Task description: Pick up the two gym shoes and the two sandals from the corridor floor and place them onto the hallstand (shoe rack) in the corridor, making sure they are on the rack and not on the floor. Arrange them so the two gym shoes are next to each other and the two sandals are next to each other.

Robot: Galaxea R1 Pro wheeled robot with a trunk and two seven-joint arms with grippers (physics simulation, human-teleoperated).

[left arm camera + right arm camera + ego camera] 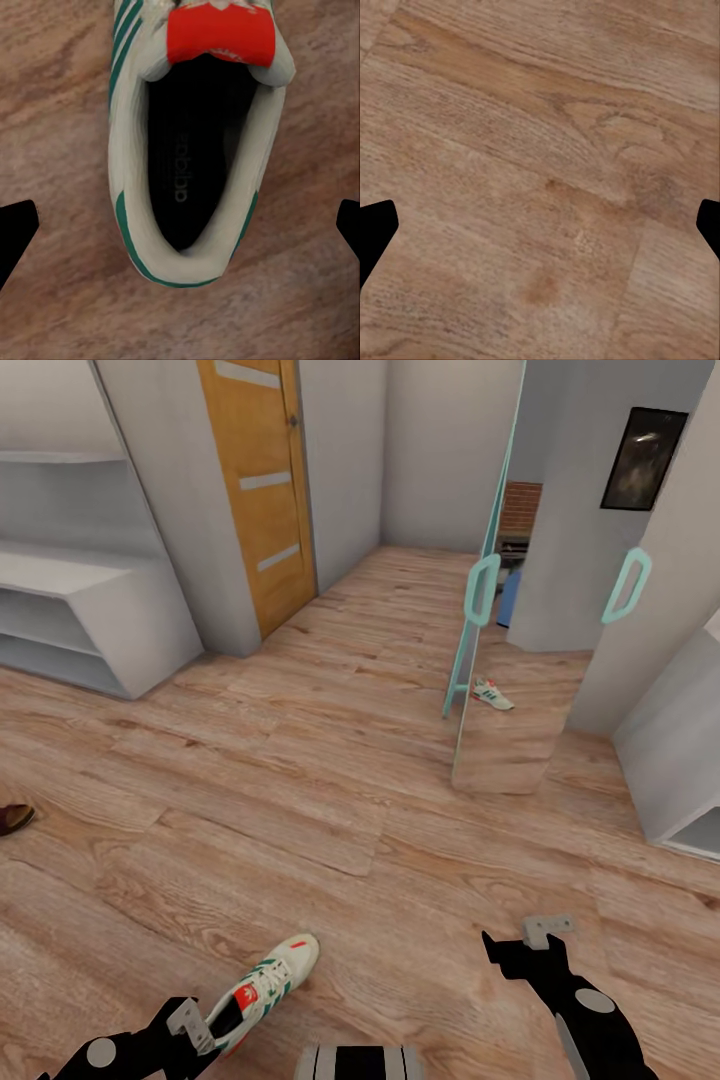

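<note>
hovering spread wide over a gym shoe (191,142), the left gripper (180,225); mirrored door (480,650) beyond.

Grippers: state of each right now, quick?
Left gripper: open, fingers either side of a gym shoe on the floor, not gripping.
Right gripper: open, empty, over bare floor.

Gym shoe (262,990) on floor (300,800), hallstand (80,610) far left.

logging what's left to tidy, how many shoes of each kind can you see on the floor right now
gym shoes: 1, gym shoe under the left tool
sandals: 1, dark brown sandal at the picture's edge
total: 2
</note>
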